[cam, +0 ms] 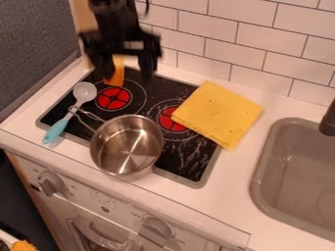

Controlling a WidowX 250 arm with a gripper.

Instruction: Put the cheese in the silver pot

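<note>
"So, is the job done?"

"No, I think I'm just at the start. I can see the silver pot (128, 146), and the cheese isn't in it. I think the cheese (118, 77) is that little orange block behind the pot, on the wall (216, 46) side. I have to grab it, bring it over the pot and let it go."

"What's your gripper (128, 74) doing?"

"It hangs behind the pot too, right by the cheese. Its two fingers are wide apart and not pinching anything."

"And that big yellow cloth (218, 115)?"

"It's next to the pot, on the sink (262, 184) side. It looks floppy, so I don't think it's what I want."

"What's hard to see?"

"My gripper hides the top of the cheese. I can't tell if they touch. The tap (328, 120), well past the pot on the sink side, is cut off. So is an orange bit (23, 246) low down, in front of the pot. I can't tell what that is."
</note>
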